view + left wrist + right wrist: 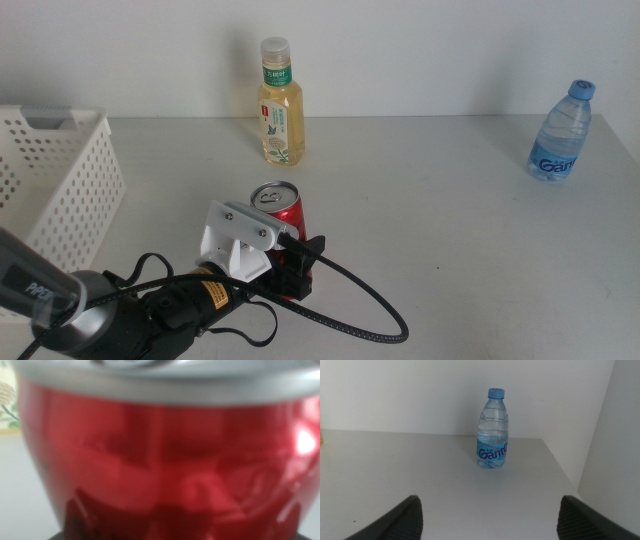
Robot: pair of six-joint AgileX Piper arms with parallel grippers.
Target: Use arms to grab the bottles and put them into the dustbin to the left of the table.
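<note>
The slim red can (278, 207) stands upright on the table (440, 240) near the front middle. My left gripper (297, 266) comes in from the lower left and sits around the can's middle. The can (160, 460) fills the left wrist view, blurred and very close. The yellow tea bottle (281, 105) stands at the back middle. The clear water bottle (560, 135) stands at the far right, and also shows in the right wrist view (493, 430). My right gripper (490, 527) is open and empty, well back from the water bottle, and out of the middle view.
The white perforated dustbin (60, 170) stands at the table's left edge. A black cable (370, 310) loops over the table in front of the can. A white wall rises behind the table, and the table's right edge runs just past the water bottle.
</note>
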